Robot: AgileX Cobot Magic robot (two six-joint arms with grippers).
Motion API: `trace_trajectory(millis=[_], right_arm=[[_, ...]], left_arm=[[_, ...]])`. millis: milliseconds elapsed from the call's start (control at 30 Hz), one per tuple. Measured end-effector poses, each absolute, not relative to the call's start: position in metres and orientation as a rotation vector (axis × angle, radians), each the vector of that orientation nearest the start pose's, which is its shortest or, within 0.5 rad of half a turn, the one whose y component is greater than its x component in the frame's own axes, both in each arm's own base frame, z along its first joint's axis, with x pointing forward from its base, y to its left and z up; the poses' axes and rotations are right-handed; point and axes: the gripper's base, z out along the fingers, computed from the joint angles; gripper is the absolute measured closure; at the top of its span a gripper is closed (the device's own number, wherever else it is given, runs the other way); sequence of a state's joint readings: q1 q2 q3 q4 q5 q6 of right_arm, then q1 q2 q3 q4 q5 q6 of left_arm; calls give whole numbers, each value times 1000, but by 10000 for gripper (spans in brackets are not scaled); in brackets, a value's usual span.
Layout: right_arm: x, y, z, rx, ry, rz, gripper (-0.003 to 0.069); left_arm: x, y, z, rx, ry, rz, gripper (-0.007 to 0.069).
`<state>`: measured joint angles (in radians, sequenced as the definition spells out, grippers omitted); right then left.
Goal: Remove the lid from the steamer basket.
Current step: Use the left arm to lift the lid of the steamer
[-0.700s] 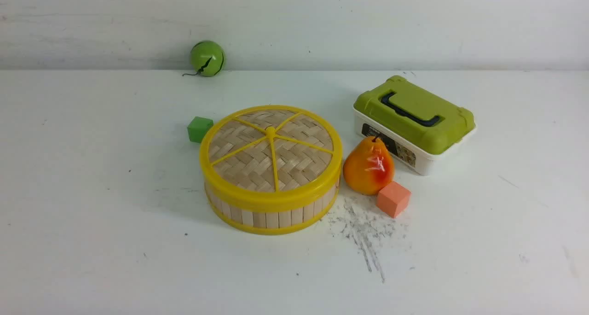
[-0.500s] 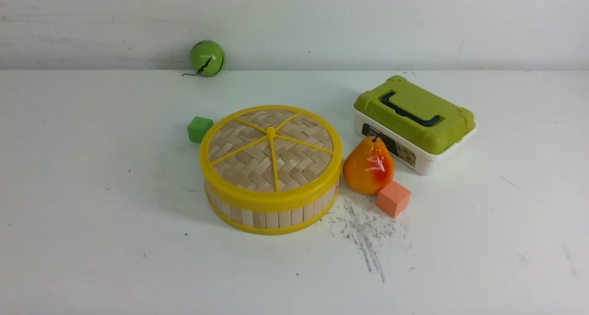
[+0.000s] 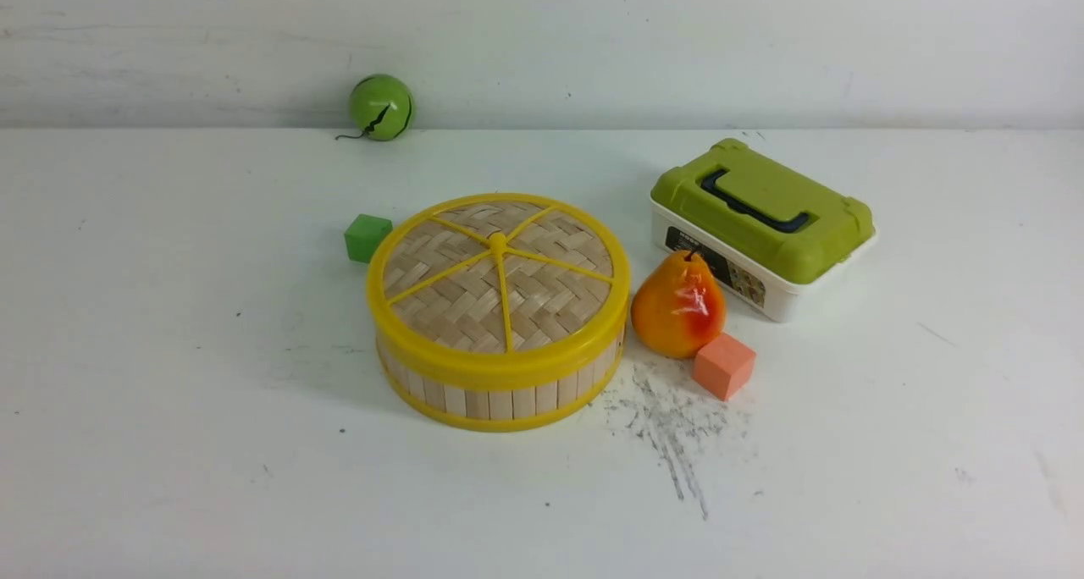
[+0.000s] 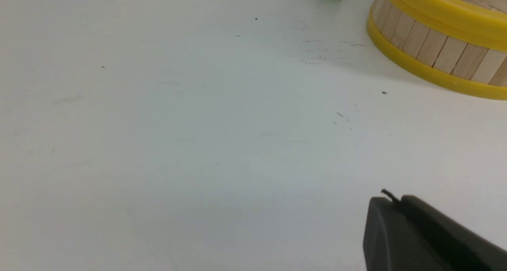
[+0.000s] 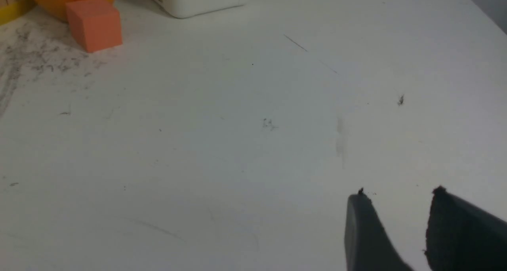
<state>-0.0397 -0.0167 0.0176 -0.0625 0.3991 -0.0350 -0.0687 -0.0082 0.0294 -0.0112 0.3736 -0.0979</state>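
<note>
The lid (image 3: 500, 278), woven pale bamboo with a yellow rim and yellow spokes, sits closed on the steamer basket (image 3: 500, 397) at the table's middle. The basket's slatted wall (image 4: 435, 49) and the lid's rim (image 4: 443, 9) also show in the left wrist view. My left gripper (image 4: 394, 201) hangs over bare table near the basket's front left, its jaws pressed together and empty. My right gripper (image 5: 400, 197) hangs over bare table to the right of the orange cube, jaws a little apart and empty. Neither gripper shows in the front view.
A green cube (image 3: 367, 237) lies behind the basket's left. An orange pear (image 3: 677, 306) and an orange cube (image 3: 724, 365) lie to its right. A white box with an olive-green lid (image 3: 762, 223) stands further right. A green ball (image 3: 381, 107) rests at the back wall.
</note>
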Motion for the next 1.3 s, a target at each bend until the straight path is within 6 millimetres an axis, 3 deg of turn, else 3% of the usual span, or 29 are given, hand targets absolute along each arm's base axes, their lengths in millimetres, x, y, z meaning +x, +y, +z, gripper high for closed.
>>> trace_trajectory(millis=[567,1133,1300], right_arm=[[51,-4,172,-33,1884,-113,419],[51,-4,172,-33,1884,-113,419],[51,-4,172,-33,1884,-113,419]], left_arm=[[53,-4,172,-34,1860,-126,587],[50,-3,232,-35,1181,-167,575],[43,-2,246,-147,1004,-373,573]])
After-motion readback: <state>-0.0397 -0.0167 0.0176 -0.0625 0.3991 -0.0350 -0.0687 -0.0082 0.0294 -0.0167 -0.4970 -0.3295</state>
